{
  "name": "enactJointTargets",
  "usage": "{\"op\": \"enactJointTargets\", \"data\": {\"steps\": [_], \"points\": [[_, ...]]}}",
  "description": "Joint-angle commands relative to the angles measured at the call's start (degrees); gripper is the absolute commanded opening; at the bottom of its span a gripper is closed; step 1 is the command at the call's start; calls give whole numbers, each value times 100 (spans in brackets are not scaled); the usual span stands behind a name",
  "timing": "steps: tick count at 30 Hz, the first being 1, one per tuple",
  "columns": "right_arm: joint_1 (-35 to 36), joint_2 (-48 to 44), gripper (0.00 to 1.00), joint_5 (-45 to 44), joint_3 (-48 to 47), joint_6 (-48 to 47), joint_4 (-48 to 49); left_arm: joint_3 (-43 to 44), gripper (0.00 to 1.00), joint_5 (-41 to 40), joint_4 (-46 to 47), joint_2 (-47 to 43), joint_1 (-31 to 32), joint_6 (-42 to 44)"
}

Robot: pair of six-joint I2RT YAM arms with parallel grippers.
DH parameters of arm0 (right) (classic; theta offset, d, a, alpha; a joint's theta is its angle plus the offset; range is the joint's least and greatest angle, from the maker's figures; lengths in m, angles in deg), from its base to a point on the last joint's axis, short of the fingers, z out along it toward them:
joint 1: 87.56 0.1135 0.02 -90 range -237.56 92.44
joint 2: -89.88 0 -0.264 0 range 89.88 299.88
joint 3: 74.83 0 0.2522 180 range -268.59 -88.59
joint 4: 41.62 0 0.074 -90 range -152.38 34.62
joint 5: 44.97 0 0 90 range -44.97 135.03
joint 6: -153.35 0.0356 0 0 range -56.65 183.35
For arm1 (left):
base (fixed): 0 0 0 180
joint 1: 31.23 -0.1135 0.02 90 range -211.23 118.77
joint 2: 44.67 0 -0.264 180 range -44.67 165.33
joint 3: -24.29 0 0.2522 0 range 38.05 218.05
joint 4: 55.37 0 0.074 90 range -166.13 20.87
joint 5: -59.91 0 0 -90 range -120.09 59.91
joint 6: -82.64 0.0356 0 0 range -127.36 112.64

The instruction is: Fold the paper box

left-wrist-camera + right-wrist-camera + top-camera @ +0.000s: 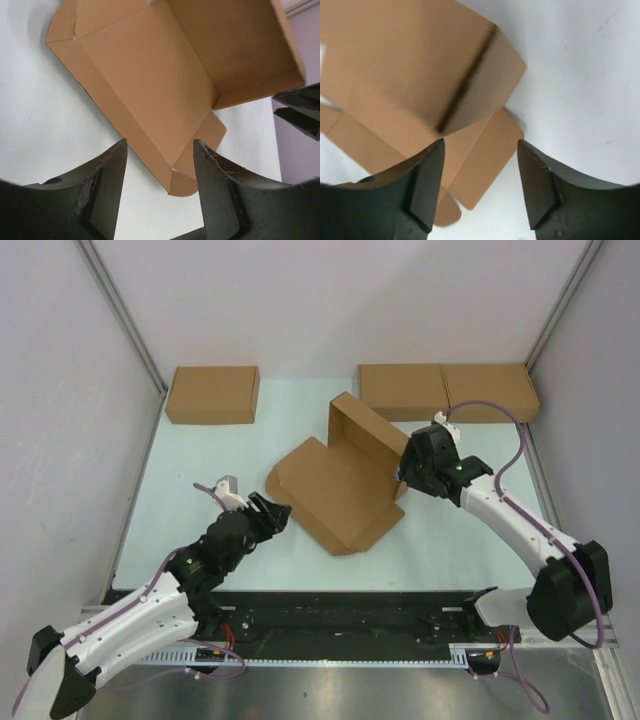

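From above, the paper box (340, 490) is lying half folded in the middle of the table (200, 460), with one wall standing. The left gripper (277, 512) and right gripper (404, 472) are hovering beside it, both spread wide and empty. The left wrist view is showing the box's inner side and the near flap lying flat, which I think should be lifted slowly. The right wrist view is showing the wall's outer side, which the left one cannot show.

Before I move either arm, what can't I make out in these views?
- Top external: whether the right gripper touches the raised panel of the paper box; its own body hides the fingertips.
- Right wrist: box slightly blurred, but creases readable.
- Left wrist: box's far end cut off by the top edge.
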Motion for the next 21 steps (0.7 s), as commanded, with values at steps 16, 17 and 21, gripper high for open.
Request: {"op": "enactJointTargets", "data": {"steps": [16,17,21], "points": [[3167,1498,88,-4742,-2890,-6716,1731,323,61,-360,-584,-710,36,128],[3228,1692,87,-4821,-2917,-6988,1916,288,61,-369,-620,-781,36,111],[3299,2658,87,-5137,-2917,-8017,2952,191,61,-404,-918,-1080,45,67]]}}
